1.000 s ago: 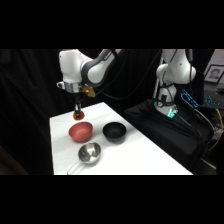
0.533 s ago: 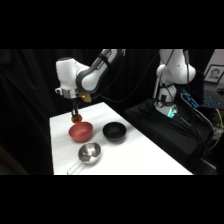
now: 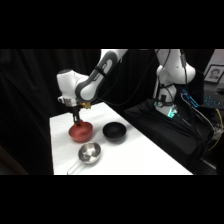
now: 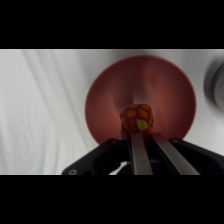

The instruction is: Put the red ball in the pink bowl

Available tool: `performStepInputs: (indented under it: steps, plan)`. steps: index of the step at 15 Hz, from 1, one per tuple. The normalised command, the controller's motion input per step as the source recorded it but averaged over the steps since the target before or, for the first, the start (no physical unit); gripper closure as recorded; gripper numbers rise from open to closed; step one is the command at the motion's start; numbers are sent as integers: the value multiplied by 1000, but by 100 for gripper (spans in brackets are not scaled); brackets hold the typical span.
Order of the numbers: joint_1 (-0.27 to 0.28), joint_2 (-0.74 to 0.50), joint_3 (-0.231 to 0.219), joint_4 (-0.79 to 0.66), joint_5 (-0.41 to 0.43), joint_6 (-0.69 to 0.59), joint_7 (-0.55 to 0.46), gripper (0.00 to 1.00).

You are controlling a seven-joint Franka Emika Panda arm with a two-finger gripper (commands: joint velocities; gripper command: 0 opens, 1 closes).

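Hovering tool (image 4: 142,131), red ball (image 4: 136,118) held over pink bowl (image 4: 105,95)

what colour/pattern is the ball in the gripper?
The red ball is red with orange-yellow patches, seen best in the wrist view, over the pink bowl.

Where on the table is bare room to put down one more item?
Free: the table's near right part, beside the steel bowl and below the black bowl, and its far corner behind the bowls. Crowded: the left-centre, where the hand hangs over the pink bowl.
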Motion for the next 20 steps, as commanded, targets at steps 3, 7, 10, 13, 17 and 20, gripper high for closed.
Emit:
performStepInputs:
  steps: [3,7,10,13,17,20]
  plan:
    - [-23,195,1,257,131,-15,-17,98]
    - [-30,149,12,242,128,-73,-32,58]
    - [-16,115,3,245,109,-142,-14,32]
    - [-12,57,-7,236,87,-224,-32,9]
    - [-12,-40,-12,196,74,-300,-51,0]
    - [-11,-155,-9,129,73,-310,-65,0]
